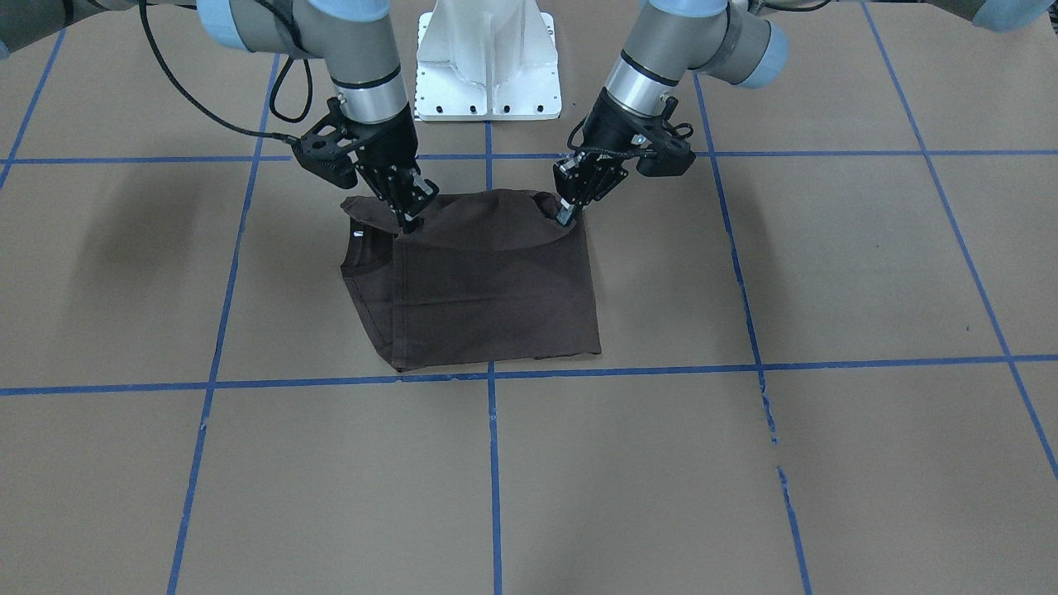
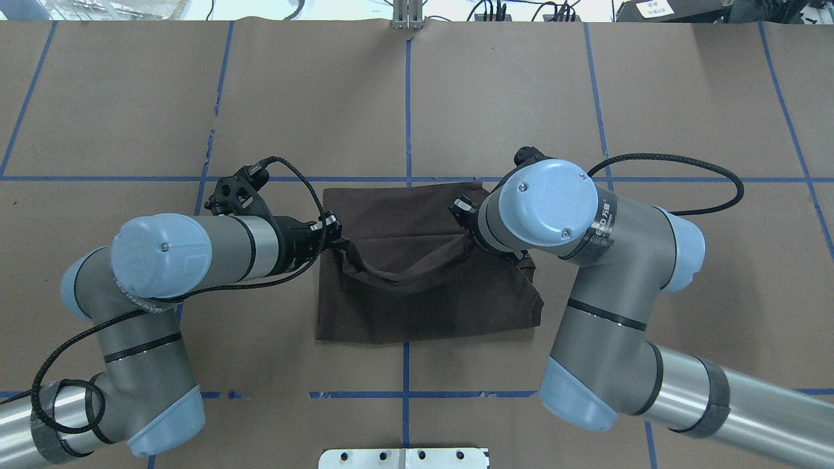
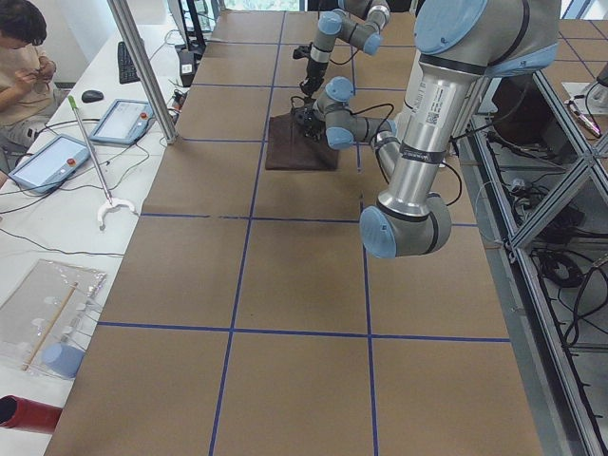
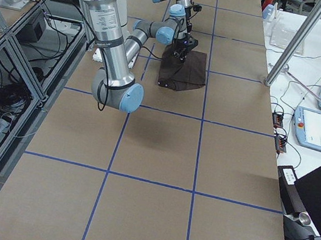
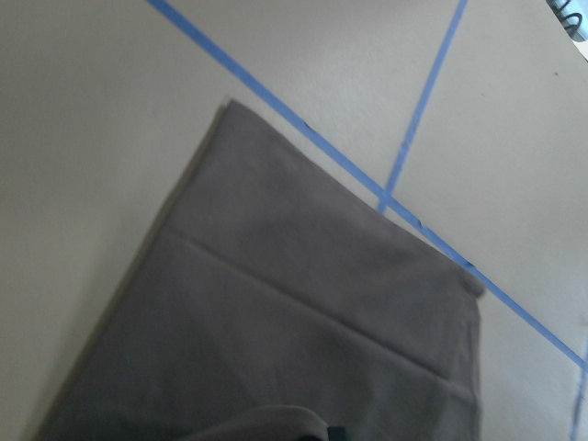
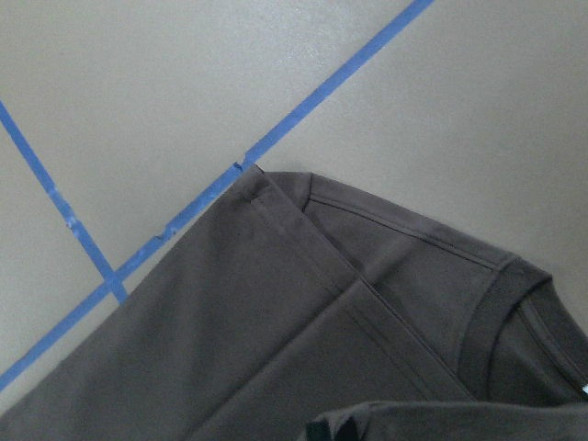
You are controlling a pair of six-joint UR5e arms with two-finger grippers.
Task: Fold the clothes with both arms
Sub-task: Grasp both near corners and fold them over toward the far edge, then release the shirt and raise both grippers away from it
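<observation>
The dark brown T-shirt [image 1: 488, 285] lies partly folded on the brown table, just on the robot's side of a blue tape line. Its collar [image 1: 364, 248] with a white tag shows at the view's left. My left gripper [image 1: 567, 211] is shut on one raised corner of the shirt's robot-side edge. My right gripper [image 1: 411, 218] is shut on the other raised corner. The cloth sags between them [image 2: 397, 270]. In the overhead view my left gripper [image 2: 332, 236] shows and the right wrist hides the right gripper. The wrist views show the flat shirt below [image 5: 303, 340] and its collar [image 6: 501, 308].
The white pedestal base [image 1: 488, 66] stands behind the shirt. Blue tape lines [image 1: 492, 463] grid the table. A person [image 3: 24, 47] sits at a side desk with tablets [image 3: 123, 119] beyond the table's far edge.
</observation>
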